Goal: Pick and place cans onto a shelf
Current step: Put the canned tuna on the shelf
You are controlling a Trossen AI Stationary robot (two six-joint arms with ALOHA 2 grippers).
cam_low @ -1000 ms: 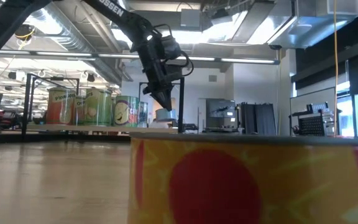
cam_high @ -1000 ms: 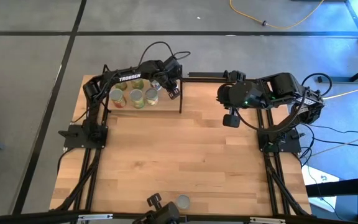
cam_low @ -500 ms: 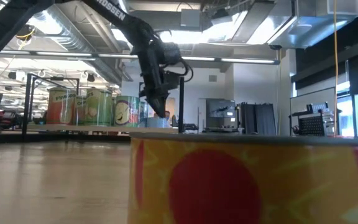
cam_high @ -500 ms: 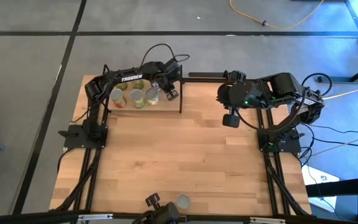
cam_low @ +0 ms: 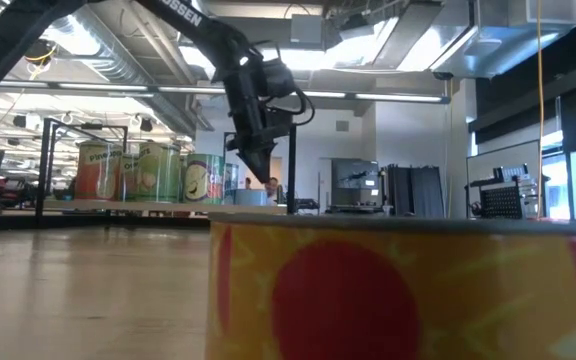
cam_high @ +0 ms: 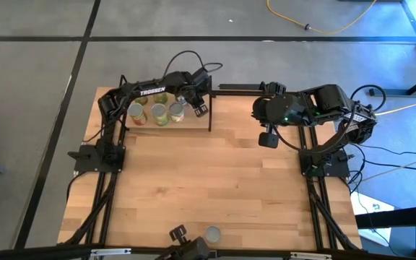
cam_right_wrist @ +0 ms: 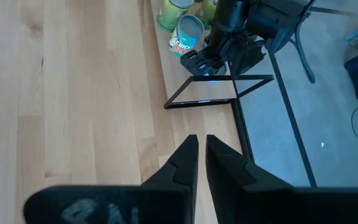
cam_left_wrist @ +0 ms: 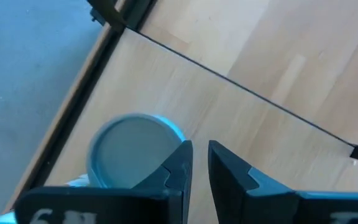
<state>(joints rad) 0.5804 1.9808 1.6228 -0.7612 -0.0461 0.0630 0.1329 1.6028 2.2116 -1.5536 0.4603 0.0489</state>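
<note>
Table [cam_high: 215, 180]: broad wooden top; the left arm reaches over its far-left corner, the right arm waits folded at the far-right side.
Shelf [cam_high: 193, 119]: black-post rack with a pale board at the far-left of the table; about five cans sit in two rows on it.
Change: over the last second the left gripper has barely moved; it sits beside the last can in the front row. The cans themselves have not shifted.
Meaning: judged from this, the latest can looks delivered and the arm is free, so the next can is due.
Cans on shelf [cam_high: 157, 113]: upright, side by side; the one nearest the gripper shows a grey lid in the left wrist view [cam_left_wrist: 132, 149].
Spare can [cam_high: 211, 233]: stands alone at the table's near edge, well apart from the rack, filling the low view [cam_low: 408, 290]; likely the next pick.
Left gripper [cam_left_wrist: 199, 163]: fingers nearly together with only a slim gap, nothing between them; the grey-lidded can lies just beside one finger, not clasped.
Right gripper [cam_right_wrist: 201, 158]: fingers close together with a narrow slit, empty, pointing toward the rack from well apart.
</note>
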